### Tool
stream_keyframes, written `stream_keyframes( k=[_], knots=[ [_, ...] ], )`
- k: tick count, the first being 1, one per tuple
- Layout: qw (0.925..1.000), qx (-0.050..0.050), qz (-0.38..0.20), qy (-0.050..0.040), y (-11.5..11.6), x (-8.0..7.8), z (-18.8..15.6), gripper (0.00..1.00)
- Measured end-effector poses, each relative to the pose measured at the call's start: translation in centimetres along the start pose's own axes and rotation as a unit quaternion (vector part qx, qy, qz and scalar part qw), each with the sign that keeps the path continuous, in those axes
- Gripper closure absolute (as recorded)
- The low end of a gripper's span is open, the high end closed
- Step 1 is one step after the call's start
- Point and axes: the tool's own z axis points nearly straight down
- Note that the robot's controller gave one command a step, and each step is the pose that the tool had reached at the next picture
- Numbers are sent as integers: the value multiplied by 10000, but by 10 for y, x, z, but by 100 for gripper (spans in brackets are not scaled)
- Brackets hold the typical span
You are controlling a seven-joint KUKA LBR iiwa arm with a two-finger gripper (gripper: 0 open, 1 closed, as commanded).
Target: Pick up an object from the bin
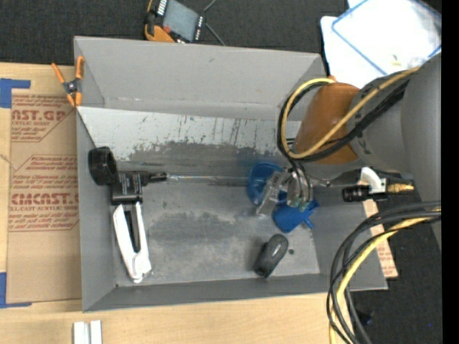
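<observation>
The grey metal bin (193, 77) has a scuffed, bare floor across its middle. We find the end effector (290, 190) low at the bin's right side, against a blue cup-shaped piece (259, 181) just to its left. A second blue piece (292, 219) lies just below it. We cannot tell whether the end effector is open or closed. A dark grey computer mouse (271, 255) lies near, below it. A white-handled tool with a black head (129, 228) lies well apart, far left.
</observation>
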Motion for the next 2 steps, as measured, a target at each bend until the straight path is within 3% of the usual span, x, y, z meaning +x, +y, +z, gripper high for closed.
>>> stream_keyframes(
  k=[2],
  knots=[
    [10000, 8, -5, 43, 0, 2, -89, 100]
  ],
)
